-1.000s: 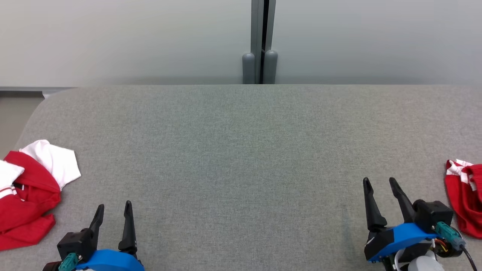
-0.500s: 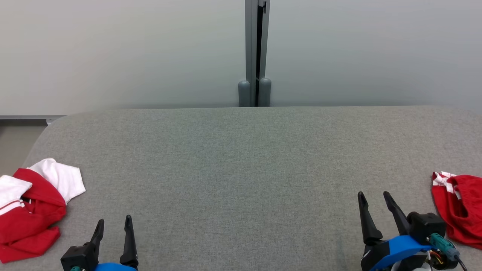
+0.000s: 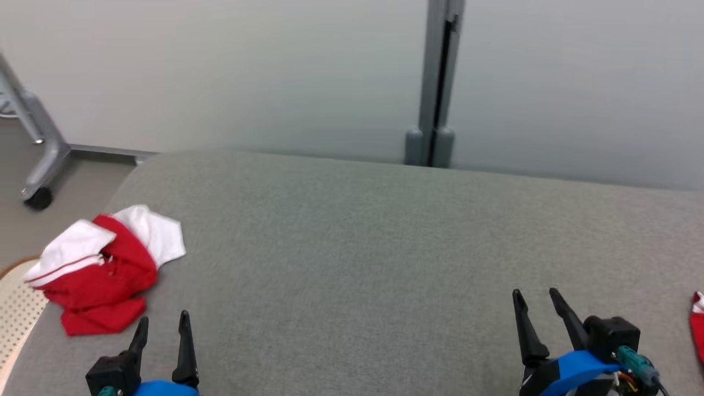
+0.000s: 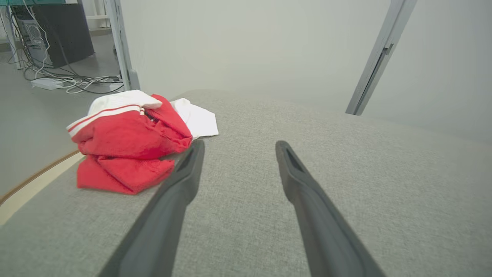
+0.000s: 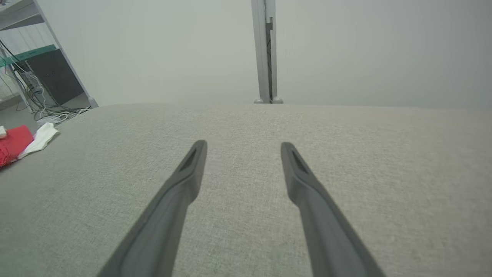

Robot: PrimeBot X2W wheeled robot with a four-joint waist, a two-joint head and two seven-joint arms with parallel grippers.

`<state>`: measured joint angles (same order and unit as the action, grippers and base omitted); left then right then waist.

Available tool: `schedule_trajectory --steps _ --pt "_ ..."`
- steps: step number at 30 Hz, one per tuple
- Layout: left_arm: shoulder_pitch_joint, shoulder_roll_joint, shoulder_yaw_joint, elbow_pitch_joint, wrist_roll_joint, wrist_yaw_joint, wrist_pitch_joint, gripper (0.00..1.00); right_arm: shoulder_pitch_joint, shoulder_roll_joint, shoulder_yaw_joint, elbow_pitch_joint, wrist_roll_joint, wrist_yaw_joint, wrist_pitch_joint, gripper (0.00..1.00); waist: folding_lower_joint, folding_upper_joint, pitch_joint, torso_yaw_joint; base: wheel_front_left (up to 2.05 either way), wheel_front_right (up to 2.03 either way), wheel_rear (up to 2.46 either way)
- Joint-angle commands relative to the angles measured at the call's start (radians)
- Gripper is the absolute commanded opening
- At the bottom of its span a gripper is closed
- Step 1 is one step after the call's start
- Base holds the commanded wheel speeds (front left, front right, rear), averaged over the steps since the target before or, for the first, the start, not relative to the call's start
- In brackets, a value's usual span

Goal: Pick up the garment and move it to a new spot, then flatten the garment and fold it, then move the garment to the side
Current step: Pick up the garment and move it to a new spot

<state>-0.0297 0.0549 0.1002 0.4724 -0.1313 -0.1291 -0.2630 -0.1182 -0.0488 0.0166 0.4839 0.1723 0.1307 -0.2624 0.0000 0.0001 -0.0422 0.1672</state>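
A crumpled red and white garment [image 3: 104, 269] lies near the left edge of the grey fabric table [image 3: 352, 242]. In the left wrist view the garment [image 4: 130, 142] sits just ahead and left of my open left gripper [image 4: 238, 148], its red cloth close to the left fingertip. In the head view the left gripper [image 3: 163, 323] is at the bottom left, open, just below and right of the garment. My right gripper [image 3: 535, 297] stands open at the lower right over bare cloth, also seen as [image 5: 241, 148]. The right wrist view catches the garment [image 5: 19, 142] far left.
A second red and white garment [image 3: 697, 330] peeks in at the right edge. A grey partition post [image 3: 437, 82] stands behind the table. A wheeled frame leg [image 3: 38, 143] and floor lie beyond the left edge; cables [image 4: 73, 82] and a dark box sit there.
The head camera has turned left, so the whole picture shifted right: the left garment now sits further in, the right garment is nearly out. Both grippers stay open and low.
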Motion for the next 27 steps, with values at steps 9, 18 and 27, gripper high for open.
schedule_trajectory --steps 9,18,27 --pt "-0.008 0.012 0.041 0.024 0.007 -0.002 -0.003 1.00 -0.011 -0.004 0.046 0.020 0.048 0.000 -0.003 1.00 0.0000 -0.0001 0.031 0.253 0.00 0.00 0.00" --pt "-0.005 0.009 0.138 0.013 -0.024 0.001 -0.003 1.00 -0.085 -0.004 0.135 0.056 0.043 0.000 -0.003 1.00 0.0000 -0.0001 0.086 0.370 0.00 0.00 0.00" --pt "-0.016 0.001 0.201 0.019 -0.036 0.000 -0.003 1.00 -0.155 -0.005 0.185 0.091 0.044 0.000 -0.003 1.00 0.0000 -0.0001 0.123 0.377 0.00 0.00 0.00"
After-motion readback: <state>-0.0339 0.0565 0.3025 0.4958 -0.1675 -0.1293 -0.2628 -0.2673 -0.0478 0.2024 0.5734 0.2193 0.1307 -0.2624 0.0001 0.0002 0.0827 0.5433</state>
